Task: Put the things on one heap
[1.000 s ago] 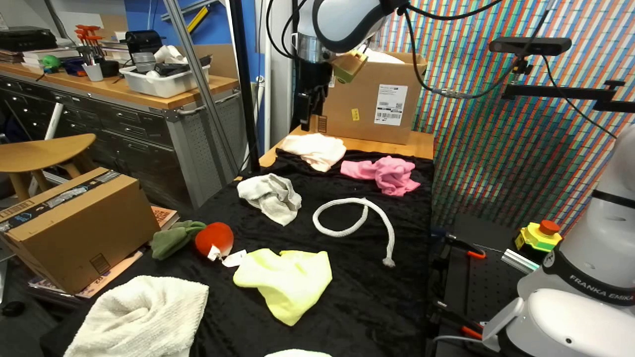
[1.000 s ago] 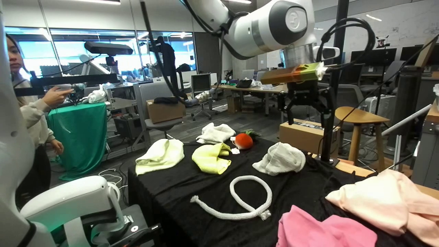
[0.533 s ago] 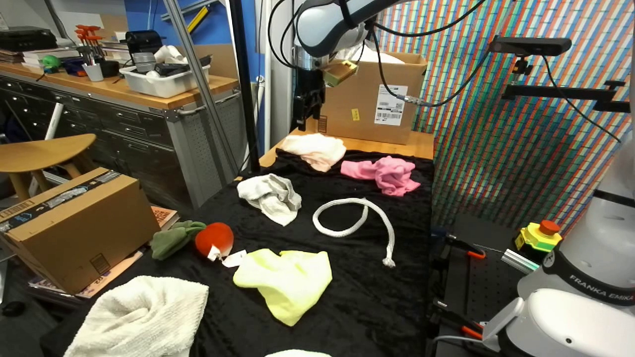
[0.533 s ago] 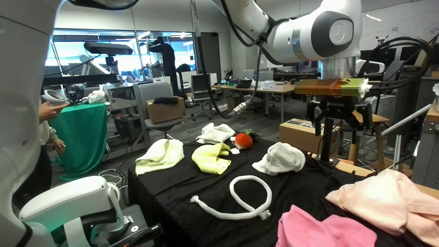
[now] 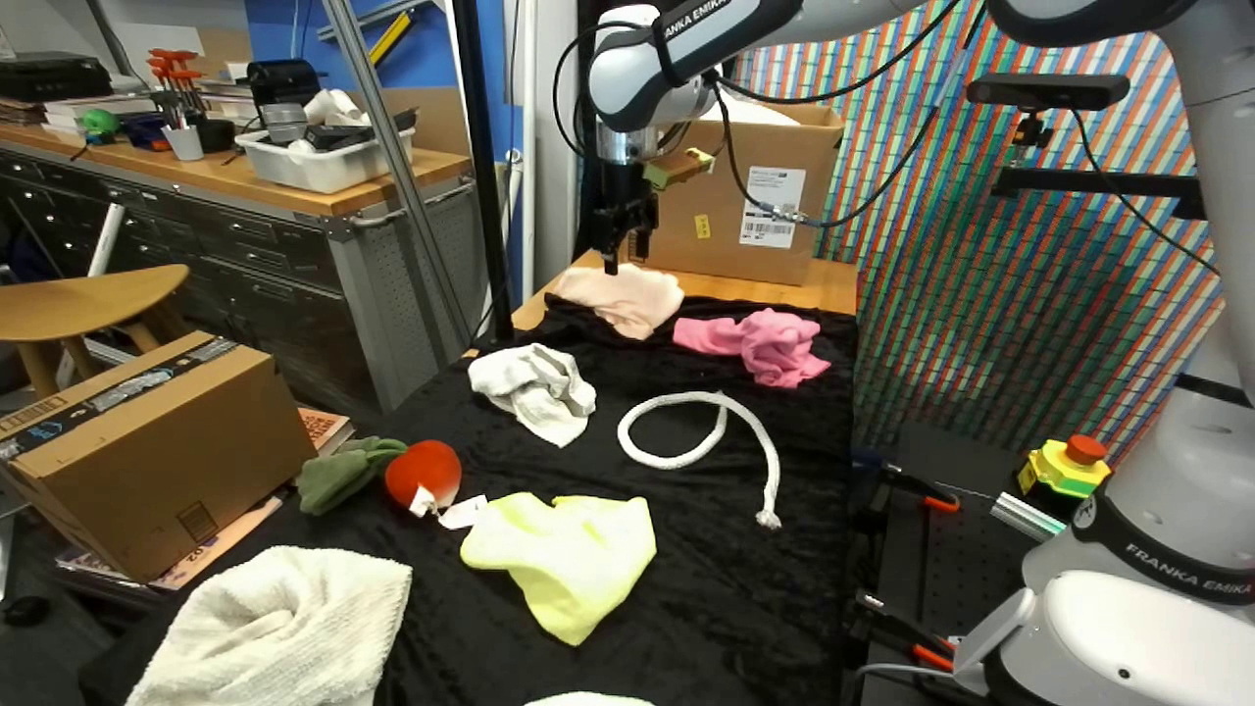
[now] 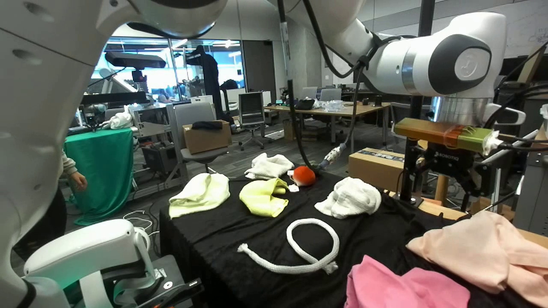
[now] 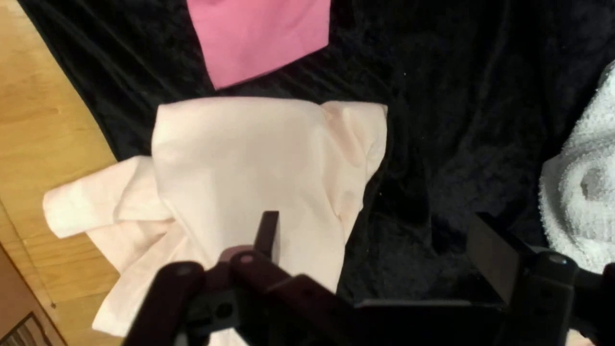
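My gripper [image 7: 377, 221] stands open and empty above the pale peach cloth [image 7: 250, 158], one finger over the cloth and one over black fabric. In an exterior view the gripper [image 5: 625, 257] hangs just over that cloth. Beside it lies the pink cloth [image 6: 406, 286]. Spread apart on the black cover are a greyish white cloth [image 6: 353, 199], a looped white rope [image 5: 770, 451], a yellow-green cloth [image 5: 569, 559], a red-green item [image 5: 422, 471], a white cloth [image 5: 284, 628] and a cream cloth [image 6: 201, 194]. There is no heap yet.
A large cardboard box [image 5: 745, 186] stands on the wooden tabletop [image 7: 72, 105] behind the peach cloth. Close to the arm rises a black upright pole [image 5: 480, 147]. A smaller carton [image 5: 157, 451] sits past the table's side. A cable [image 6: 295, 128] dangles from the arm.
My gripper has travelled toward the peach cloth, staying open, and has come lower over it. The cloths, rope and red-green item lie as before. The person is now mostly hidden by the arm.
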You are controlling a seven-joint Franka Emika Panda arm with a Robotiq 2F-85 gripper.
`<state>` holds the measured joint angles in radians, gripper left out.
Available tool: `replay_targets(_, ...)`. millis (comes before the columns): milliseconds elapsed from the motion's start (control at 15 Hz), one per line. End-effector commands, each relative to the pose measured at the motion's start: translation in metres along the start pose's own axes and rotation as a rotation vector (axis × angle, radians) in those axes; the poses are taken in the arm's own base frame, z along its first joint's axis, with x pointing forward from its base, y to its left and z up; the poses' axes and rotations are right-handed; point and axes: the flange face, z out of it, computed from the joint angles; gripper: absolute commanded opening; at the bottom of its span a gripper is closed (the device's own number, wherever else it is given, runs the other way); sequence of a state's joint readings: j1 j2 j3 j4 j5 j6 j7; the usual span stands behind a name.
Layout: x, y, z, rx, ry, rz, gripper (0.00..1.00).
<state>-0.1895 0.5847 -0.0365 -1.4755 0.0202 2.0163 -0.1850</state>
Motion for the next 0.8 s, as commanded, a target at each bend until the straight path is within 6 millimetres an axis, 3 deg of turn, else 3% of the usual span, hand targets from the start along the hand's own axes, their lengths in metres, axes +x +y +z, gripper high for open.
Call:
replay_targets(0, 0.0, 0.01, 0.011, 0.039, -0.046, 0.036, 1.0)
replay_targets(733, 0.008, 0.028, 0.072, 0.056, -0.026, 0.077, 1.0)
